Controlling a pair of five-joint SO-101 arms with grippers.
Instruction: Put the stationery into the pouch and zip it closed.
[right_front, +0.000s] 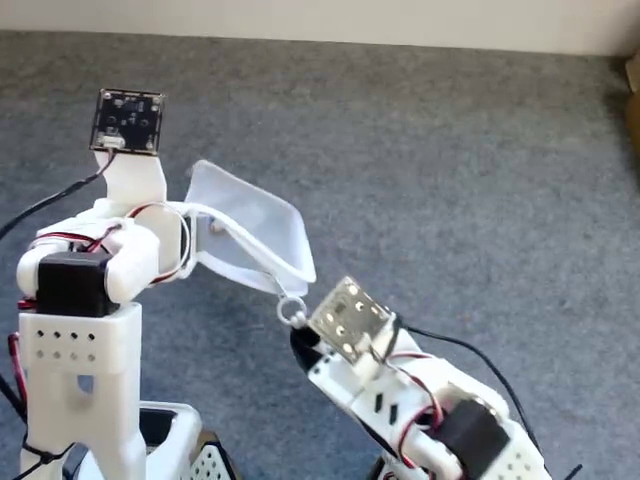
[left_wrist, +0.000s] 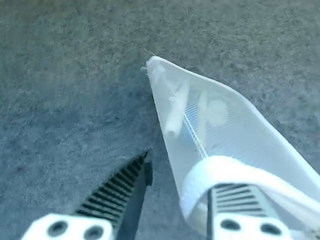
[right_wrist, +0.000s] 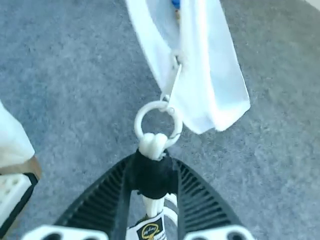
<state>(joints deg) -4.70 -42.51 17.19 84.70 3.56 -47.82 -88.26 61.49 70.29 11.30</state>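
the pouch (right_front: 255, 235) hangs above the grey surface (right_front: 480, 150) between the arms, stationery (left_wrist: 175, 112) showing through the mesh. left gripper (left_wrist: 182, 172): jaws apart, rim hooked over one as an anchor. right gripper (right_wrist: 152, 162) pinches the zip pull (right_wrist: 152, 145), ready to drag it closed, i'd say.

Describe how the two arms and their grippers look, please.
The left arm and the right arm are white plastic with black motors and thin red and black cables. The left gripper and the right gripper have black ribbed fingers on white bases.
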